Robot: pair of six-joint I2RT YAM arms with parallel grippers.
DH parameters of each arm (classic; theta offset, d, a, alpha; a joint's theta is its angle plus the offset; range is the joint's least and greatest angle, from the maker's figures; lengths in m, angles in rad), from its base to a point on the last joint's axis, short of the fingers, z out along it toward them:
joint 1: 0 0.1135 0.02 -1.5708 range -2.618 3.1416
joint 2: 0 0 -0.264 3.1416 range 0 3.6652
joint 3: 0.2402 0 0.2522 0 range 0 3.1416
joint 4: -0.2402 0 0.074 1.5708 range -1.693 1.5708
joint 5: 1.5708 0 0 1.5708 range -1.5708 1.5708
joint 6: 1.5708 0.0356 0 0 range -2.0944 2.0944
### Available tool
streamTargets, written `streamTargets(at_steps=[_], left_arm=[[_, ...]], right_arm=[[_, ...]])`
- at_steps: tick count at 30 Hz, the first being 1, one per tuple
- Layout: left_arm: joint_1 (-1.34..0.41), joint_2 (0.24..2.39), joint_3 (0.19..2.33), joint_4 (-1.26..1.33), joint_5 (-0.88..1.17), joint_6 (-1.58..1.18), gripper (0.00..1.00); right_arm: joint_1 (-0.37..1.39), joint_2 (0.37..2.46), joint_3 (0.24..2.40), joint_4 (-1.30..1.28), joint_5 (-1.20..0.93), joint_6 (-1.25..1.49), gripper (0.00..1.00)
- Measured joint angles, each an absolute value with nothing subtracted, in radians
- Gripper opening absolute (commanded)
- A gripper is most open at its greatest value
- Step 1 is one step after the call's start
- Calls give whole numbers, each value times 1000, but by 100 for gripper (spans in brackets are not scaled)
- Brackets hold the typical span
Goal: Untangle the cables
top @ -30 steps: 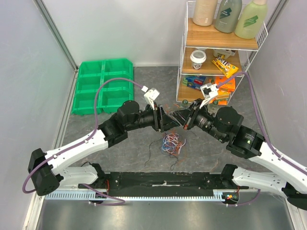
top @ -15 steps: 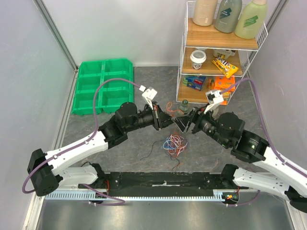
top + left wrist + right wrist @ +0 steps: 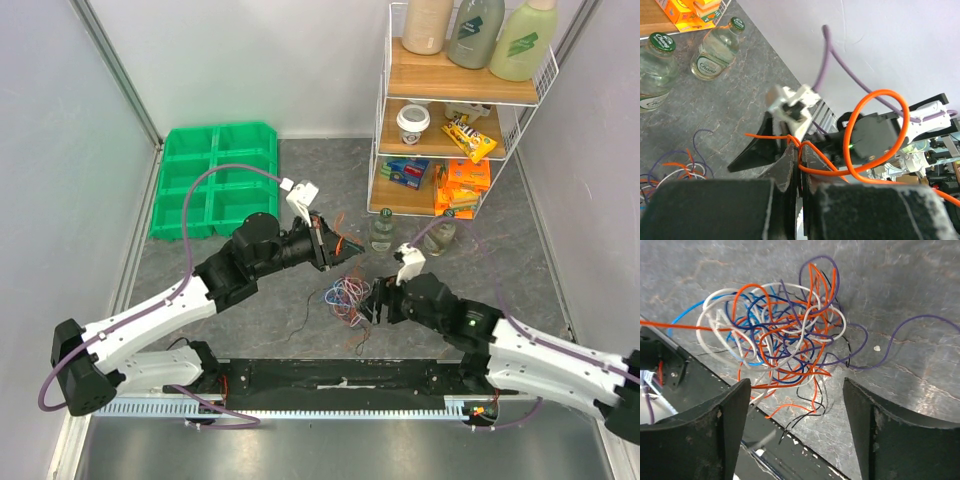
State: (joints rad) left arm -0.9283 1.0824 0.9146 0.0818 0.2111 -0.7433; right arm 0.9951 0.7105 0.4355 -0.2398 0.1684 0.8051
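Your left gripper [image 3: 799,150] is clamped on a thin orange wire [image 3: 875,97] that loops above it. The loose tangle of orange, blue, white and purple cables [image 3: 775,340] lies on the grey mottled table [image 3: 900,280], just ahead of your wide-open right gripper [image 3: 795,385].

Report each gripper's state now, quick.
Left gripper: shut on an orange cable.
Right gripper: open, empty, facing the tangle.

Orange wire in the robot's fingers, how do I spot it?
Follow the left arm up to its fingers, which are pinched shut. The orange wire curls out from between them in one big loop. It is held up alone, while the other wires lie heaped in the tangle.
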Motion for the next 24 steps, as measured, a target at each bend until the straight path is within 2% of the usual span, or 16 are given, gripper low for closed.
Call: streamTargets(at_steps=[2,4,7,8,12,17,24], left_arm=[[-928,1087,930,67,212,-748,2],[-928,1090,946,52,216,-755,2],[-928,1095,968,43,224,-767,2],[-928,1099,982,40,238,-775,2],[-928,1103,1014,23,253,-778,1],[-929,1103,1129,-38,238,-768,2],[-929,1083,1361,-156,117,-703,2]], right_arm=[[996,803,430,-189,153,813,72],[998,871,431,-135,155,820,62],[999,912,429,-99,191,850,40],[999,897,414,-65,234,872,26],[999,822,351,-30,315,917,1],[999,718,253,-96,443,1016,0],[981,764,243,-258,539,1089,0]])
